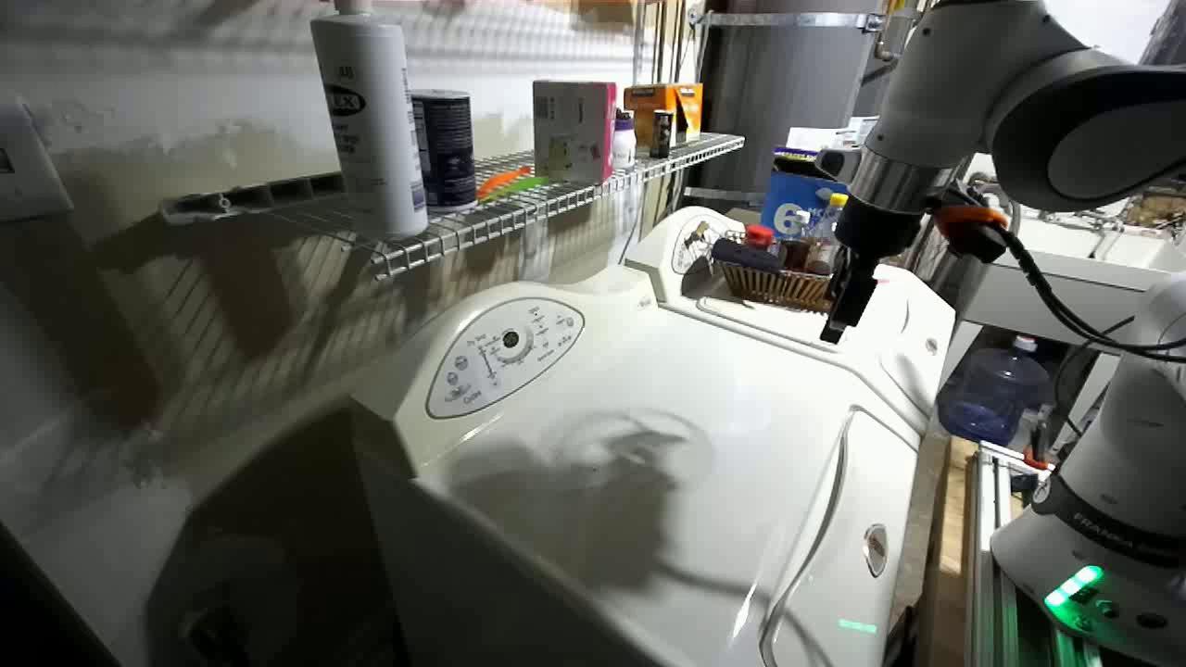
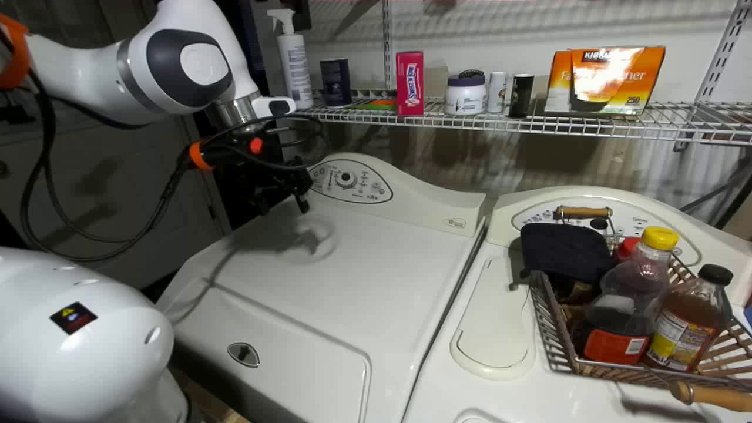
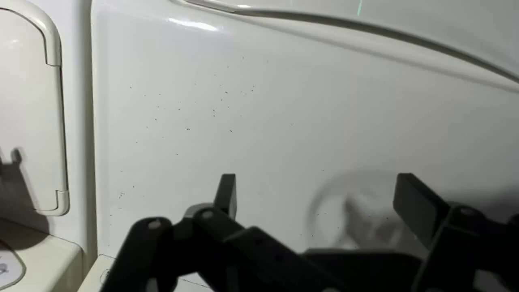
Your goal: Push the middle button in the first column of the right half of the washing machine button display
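The glossy white washing machine (image 1: 741, 389) shows in both exterior views (image 2: 364, 258), and its top fills most of the wrist view (image 3: 263, 101). Its oval button display (image 1: 505, 361) sits on the raised back console, with a round dark-centred dial and small grey marks on both sides. The display (image 2: 361, 185) is partly covered on its left by the gripper in that exterior view. Single buttons are too small to tell apart. My gripper (image 1: 839, 329) hangs above the machine top, apart from the display. Its fingers are wide apart and empty in the wrist view (image 3: 316, 178). The display is not visible there.
A second white appliance (image 2: 493, 305) with a similar panel stands alongside, bearing a wicker basket (image 2: 549, 329) of bottles. A wire shelf (image 1: 556, 190) with bottles and boxes runs along the wall above the consoles. A cable (image 2: 106, 241) loops from the arm.
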